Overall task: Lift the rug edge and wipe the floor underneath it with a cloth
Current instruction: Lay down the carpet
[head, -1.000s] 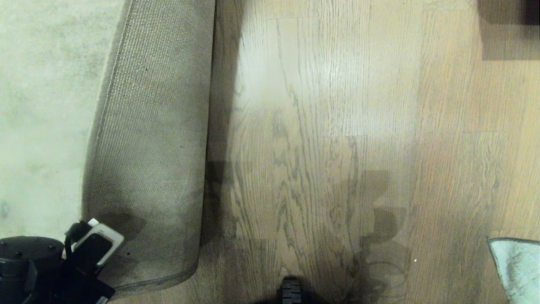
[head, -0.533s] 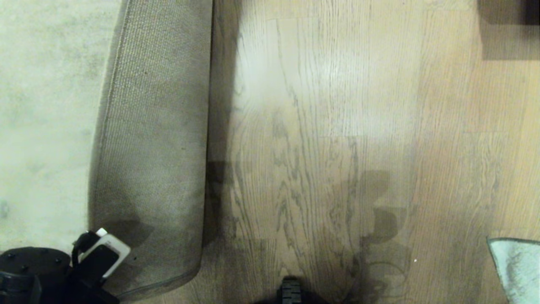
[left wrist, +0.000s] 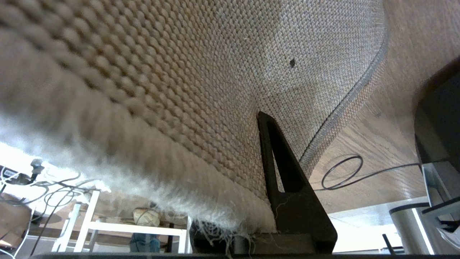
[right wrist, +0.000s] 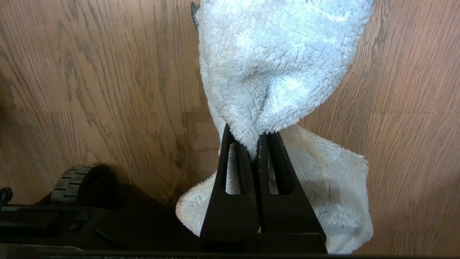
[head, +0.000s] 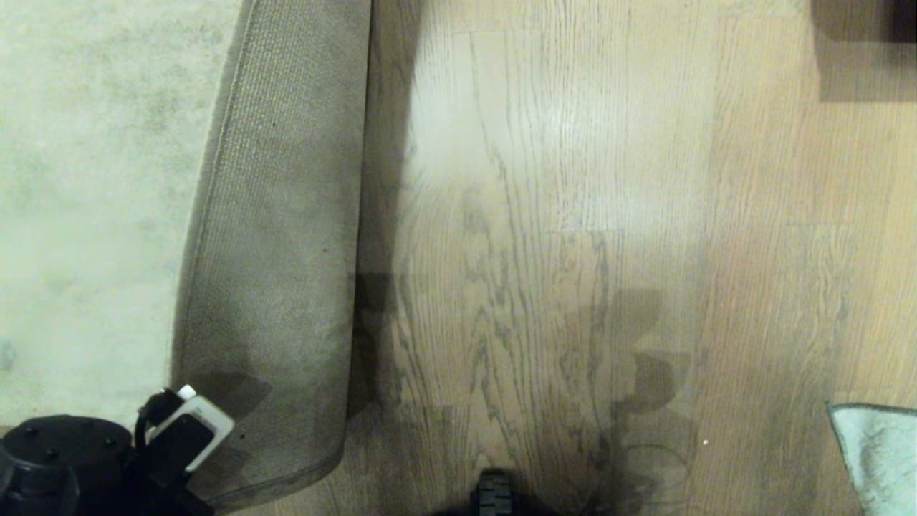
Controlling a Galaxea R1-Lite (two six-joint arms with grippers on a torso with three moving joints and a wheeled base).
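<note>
The rug edge [head: 279, 236] is folded back over the beige-grey rug [head: 86, 201], its ribbed tan underside facing up. My left gripper [head: 188, 428] sits at the near end of this flap and is shut on the rug edge. In the left wrist view one black finger [left wrist: 291, 194] presses against the woven underside [left wrist: 201, 72]; the other finger is hidden behind the rug. Bare wood floor [head: 559, 215] lies to the right of the fold. The pale mint-blue cloth [right wrist: 273, 64] hangs from my shut right gripper [right wrist: 252, 142] just above the floor. Its corner shows at the near right [head: 877, 459].
A dark piece of furniture and its shadow [head: 860, 43] stand at the far right. The base's wheel [head: 494, 494] shows at the near middle. A black cable loop [left wrist: 341, 172] lies on the floor by the rug's corner. A white frame [left wrist: 136, 226] stands beyond the rug.
My left gripper has moved a little to the right with the rug edge. The flap's free border has shifted right with it, so the fold looks narrower. The cloth has stayed put.
</note>
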